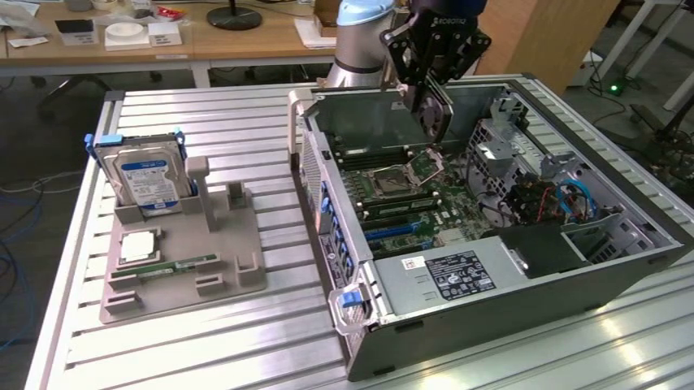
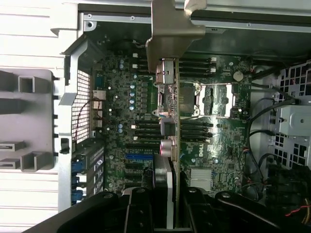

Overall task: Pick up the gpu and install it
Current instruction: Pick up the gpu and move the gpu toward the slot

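Item: gpu (image 1: pixel 436 112), a thin flat dark card with a silver bracket (image 2: pixel 170 34) at one end. Location: hanging on edge inside the open case (image 1: pixel 477 325), above the motherboard (image 1: pixel 434 203) and over the area of the socket (image 1: pixel 392 180). It appears clear of the board and is not seated in any slot. In the wrist view it is seen edge-on, with the bracket end reaching toward one case wall. Holder: gripper (image 1: pixel 425 85), closed on the card, with one black finger on each flat face at the end away from the bracket. Handling, as judged: light and stiff, so a modest pinch should carry it. It is fragile, though, with soldered parts on its faces and a contact edge that would not tolerate knocks or twisting. The smooth faces could slip if it is squeezed off-centre. Best hold: the bare board margins or the outer shell, away from the contact edge, with the thin bracket left free because it may bend. Also present on the table (image 1: pixel 217 341), well apart from the case on the exterior view's left: a grey stand (image 1: pixel 217 244) carrying a hard drive (image 1: pixel 146 180) upright and a memory stick (image 1: pixel 168 266) lying flat.
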Robot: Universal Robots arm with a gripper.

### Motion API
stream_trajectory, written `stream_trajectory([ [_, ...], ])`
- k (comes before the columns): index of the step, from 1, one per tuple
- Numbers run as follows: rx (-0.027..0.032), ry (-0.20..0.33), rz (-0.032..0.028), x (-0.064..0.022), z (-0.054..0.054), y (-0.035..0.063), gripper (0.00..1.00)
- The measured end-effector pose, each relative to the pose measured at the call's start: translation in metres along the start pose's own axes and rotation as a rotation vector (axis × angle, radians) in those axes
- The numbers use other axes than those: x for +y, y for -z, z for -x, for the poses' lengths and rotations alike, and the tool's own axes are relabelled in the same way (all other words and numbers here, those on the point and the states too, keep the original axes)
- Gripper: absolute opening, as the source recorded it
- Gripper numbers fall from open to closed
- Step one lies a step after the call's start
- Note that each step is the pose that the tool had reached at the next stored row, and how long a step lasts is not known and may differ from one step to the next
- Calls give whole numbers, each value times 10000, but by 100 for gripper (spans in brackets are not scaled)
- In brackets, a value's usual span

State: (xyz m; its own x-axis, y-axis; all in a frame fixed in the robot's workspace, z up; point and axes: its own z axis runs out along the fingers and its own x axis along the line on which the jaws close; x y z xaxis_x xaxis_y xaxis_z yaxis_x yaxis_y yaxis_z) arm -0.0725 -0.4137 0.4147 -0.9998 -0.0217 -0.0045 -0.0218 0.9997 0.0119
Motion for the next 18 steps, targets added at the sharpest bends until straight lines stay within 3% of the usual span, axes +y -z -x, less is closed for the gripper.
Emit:
stream_trajectory([
  [18, 0, 0, 0, -5, 227, -1, 29],
])
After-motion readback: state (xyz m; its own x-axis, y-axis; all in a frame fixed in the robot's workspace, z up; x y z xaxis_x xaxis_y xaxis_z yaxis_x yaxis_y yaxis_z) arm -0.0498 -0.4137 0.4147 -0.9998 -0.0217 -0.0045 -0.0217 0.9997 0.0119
